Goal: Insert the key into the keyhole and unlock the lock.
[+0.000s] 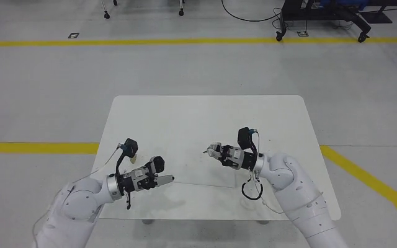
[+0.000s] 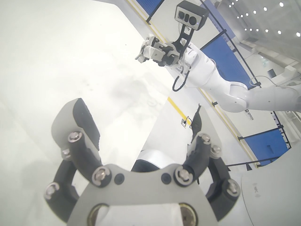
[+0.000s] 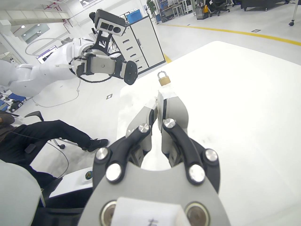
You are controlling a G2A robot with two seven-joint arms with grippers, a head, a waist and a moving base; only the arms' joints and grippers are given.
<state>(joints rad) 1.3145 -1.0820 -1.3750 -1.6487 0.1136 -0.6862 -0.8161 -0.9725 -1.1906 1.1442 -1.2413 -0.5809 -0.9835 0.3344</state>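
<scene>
A small brass padlock [image 3: 164, 78] stands on the white table [image 1: 205, 118] close to its left edge; in the top view the padlock [image 1: 133, 159] peeks out beside the left wrist camera. My right gripper [image 3: 160, 97] hovers above the table's middle, shut on the key, a thin metal sliver [image 3: 156, 101] between its fingertips. The key's dark tip [image 1: 206, 150] juts from the right gripper [image 1: 214, 149] toward the left. My left gripper [image 2: 138, 123] is open and holds nothing. In the top view the left gripper [image 1: 166, 180] hangs over the left part of the table, right of the padlock.
The table's front edge [image 1: 205, 217] lies just under both arms. A black cable loop [image 1: 251, 189] hangs from the right wrist. A grey drawer cabinet [image 3: 141, 45] stands on the floor beyond the table's left side.
</scene>
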